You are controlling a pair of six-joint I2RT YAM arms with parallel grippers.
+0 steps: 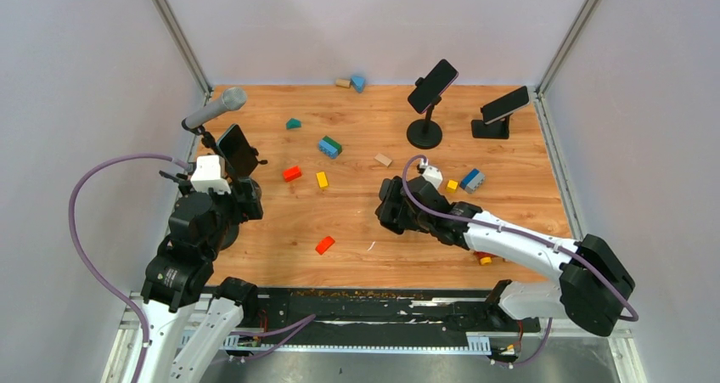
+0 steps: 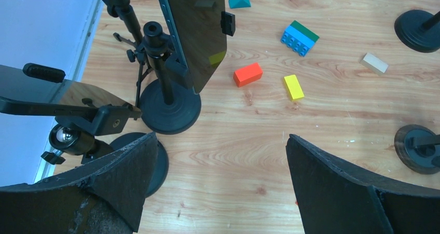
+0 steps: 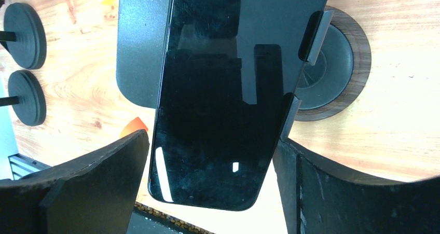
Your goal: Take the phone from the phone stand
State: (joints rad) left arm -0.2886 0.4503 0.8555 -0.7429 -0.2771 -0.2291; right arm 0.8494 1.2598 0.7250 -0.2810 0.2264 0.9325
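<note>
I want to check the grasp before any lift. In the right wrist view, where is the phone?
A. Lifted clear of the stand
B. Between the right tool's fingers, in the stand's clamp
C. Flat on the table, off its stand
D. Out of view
B: the phone sits between the right tool's fingers, with its edge held by the stand's clamp.
</note>
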